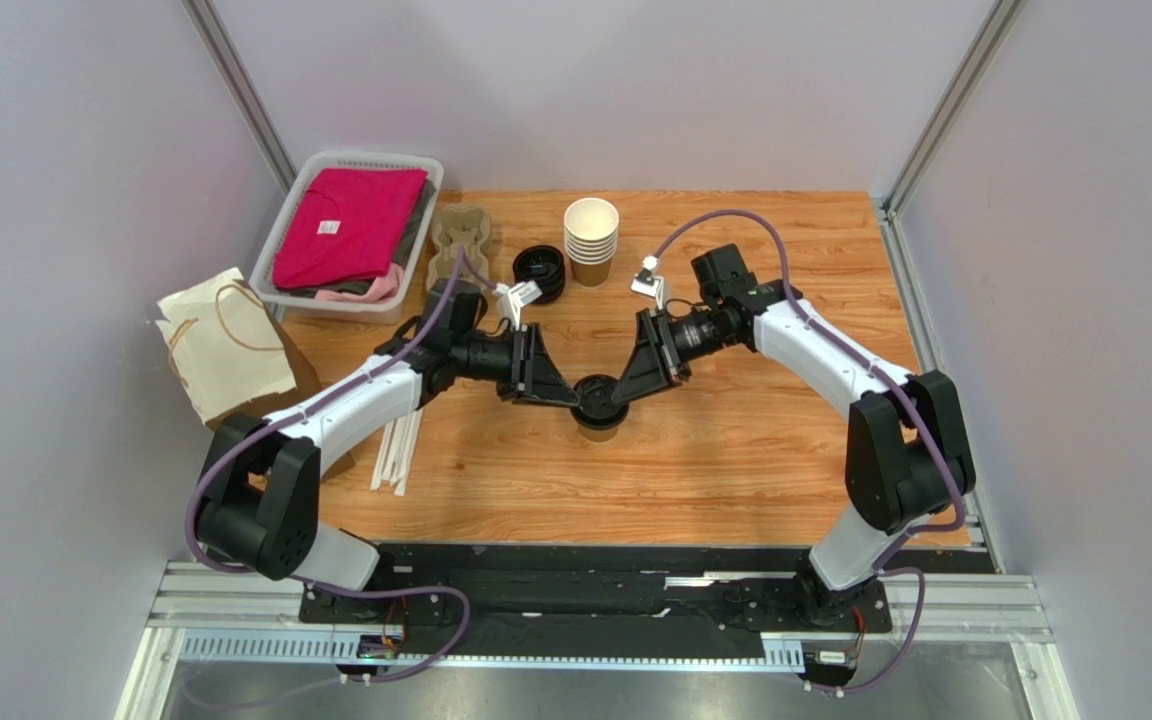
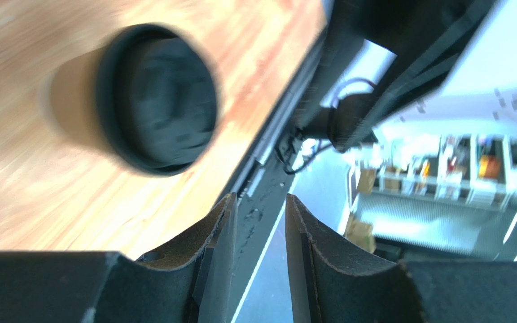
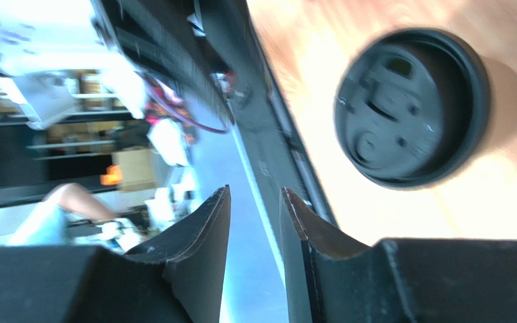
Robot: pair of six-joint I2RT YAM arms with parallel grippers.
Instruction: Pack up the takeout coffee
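Note:
The takeout coffee point(image 1: 597, 407), a brown paper cup with a black lid, stands upright at the middle of the wooden table. My left gripper point(image 1: 561, 395) sits just left of it and my right gripper point(image 1: 632, 390) just right of it, both close to the lid. In the left wrist view the cup point(image 2: 148, 99) lies up and left of the open left gripper point(image 2: 260, 203), whose fingers hold nothing. The right wrist view shows the lid point(image 3: 409, 108) up and right of the open right gripper point(image 3: 256, 196), also empty.
A grey basket point(image 1: 297, 173) with pink cloth sits at the back left. Beside it lie a pulp cup carrier point(image 1: 462, 233), loose black lids point(image 1: 537, 270) and a stack of lidless cups point(image 1: 591, 240). A paper bag point(image 1: 222, 345) lies at the left edge, with white sticks point(image 1: 394, 450) nearby.

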